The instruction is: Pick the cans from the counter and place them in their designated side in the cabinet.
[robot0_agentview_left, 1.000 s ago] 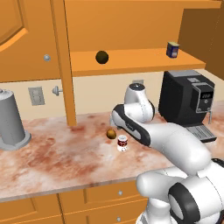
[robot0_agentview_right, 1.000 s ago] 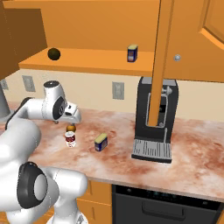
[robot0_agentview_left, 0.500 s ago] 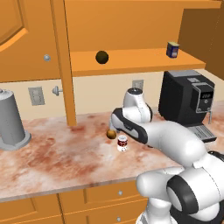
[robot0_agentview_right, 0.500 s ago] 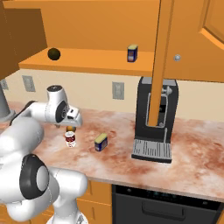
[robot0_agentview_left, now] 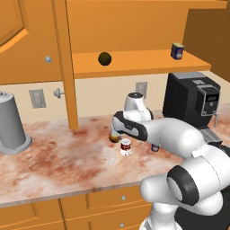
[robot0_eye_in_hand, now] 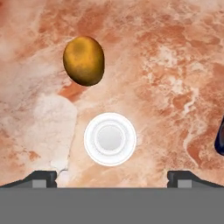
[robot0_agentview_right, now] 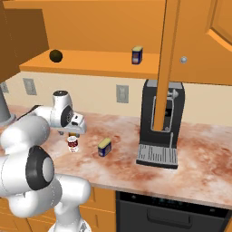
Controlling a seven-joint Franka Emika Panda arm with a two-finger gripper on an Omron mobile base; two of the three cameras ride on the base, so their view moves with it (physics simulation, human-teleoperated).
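Marbled bench (robot0_agentview_left: 58, 161) below me: the red-and-white can (robot0_eye_in_hand: 110, 139) stands upright directly under my end effector (robot0_eye_in_hand: 111, 178), between its wide-open fingertips, untouched.

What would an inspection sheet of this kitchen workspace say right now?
Surface: marbled counter, nothing spilled.
Job's things: red-and-white can upright under the hand; blue can on the counter; another blue can on the cabinet shelf.
Clutter: brown potato-like lump beside the red can; dark ball on the shelf; grey cylinder; coffee machine.
End effector: open, above the red can, holding nothing.
Cables: nothing seen.
Surroundings: wall sockets, orange drawers.
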